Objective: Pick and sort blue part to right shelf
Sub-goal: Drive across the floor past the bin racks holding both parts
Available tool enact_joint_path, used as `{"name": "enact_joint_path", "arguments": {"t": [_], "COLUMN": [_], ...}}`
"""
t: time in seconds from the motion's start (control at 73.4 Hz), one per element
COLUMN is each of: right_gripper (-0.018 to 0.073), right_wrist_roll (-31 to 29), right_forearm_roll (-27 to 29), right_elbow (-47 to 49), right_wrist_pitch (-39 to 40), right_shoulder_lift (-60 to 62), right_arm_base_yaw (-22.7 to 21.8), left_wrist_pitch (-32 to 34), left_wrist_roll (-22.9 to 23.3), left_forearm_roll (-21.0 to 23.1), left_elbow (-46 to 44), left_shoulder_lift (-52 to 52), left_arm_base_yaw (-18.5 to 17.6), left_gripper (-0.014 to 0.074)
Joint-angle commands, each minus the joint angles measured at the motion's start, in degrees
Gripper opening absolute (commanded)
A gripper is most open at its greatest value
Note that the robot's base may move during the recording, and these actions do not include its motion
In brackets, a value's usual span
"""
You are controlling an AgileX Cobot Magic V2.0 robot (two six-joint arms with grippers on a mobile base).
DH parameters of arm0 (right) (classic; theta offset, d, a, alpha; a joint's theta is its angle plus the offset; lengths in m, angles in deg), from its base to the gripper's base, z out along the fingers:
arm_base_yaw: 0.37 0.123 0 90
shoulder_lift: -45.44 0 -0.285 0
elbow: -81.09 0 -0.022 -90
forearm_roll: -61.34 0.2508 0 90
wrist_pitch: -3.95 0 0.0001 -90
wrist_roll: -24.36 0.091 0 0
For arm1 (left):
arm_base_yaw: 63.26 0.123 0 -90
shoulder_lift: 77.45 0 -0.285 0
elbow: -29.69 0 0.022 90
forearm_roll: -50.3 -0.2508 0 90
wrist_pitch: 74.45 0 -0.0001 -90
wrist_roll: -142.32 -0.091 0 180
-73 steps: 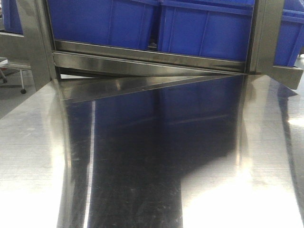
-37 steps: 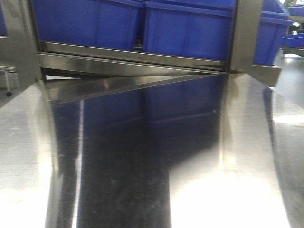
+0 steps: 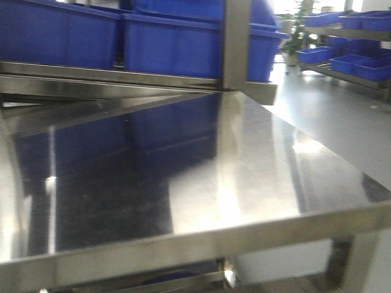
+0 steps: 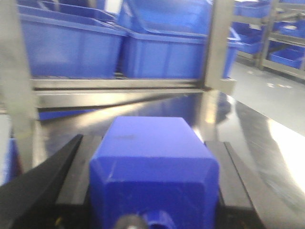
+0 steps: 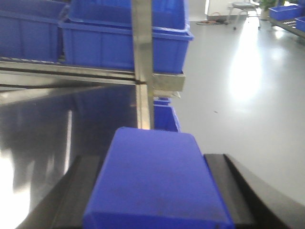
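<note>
The blue part (image 4: 152,162) is squeezed between the two black fingers (image 4: 71,176) of the left gripper (image 4: 151,143), which is clamped tight on its sides. You can see its cut-off corners and a small nub at the end near the camera. It is held short of the shiny steel table top (image 3: 263,152), in front of the right shelf (image 4: 119,95) and apart from it. The right gripper (image 5: 150,157) is clamped on a blue block (image 5: 155,186) too (its near end runs off the picture, so I cannot tell what its cap looks like). The shelf has a flat steel rail and an upright post (image 3: 236,43). Big blue crates (image 3: 177,43) sit side by side on it. Far off to the right are more racks (image 3: 348,67) with blue crates.
</note>
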Motion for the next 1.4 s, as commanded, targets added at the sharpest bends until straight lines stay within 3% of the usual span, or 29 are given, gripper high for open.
{"name": "enact_joint_path", "arguments": {"t": [0.0, 1.39], "right_gripper": [0.0228, 0.0228], "right_wrist_roll": [-0.34, -0.34], "right_forearm_roll": [-1.10, -1.10], "right_elbow": [1.31, 1.31], "right_wrist_pitch": [4.93, 4.89], "right_shoulder_lift": [-0.82, -1.31], "right_arm_base_yaw": [-0.05, -0.05], "left_wrist_pitch": [4.66, 4.66], "left_wrist_roll": [0.13, 0.13], "left_forearm_roll": [-0.30, -0.30], "left_elbow": [-1.61, -1.61], "left_shoulder_lift": [0.74, 0.83], "left_arm_base_yaw": [-0.06, -0.06], "left_gripper": [0.0242, 0.0242]}}
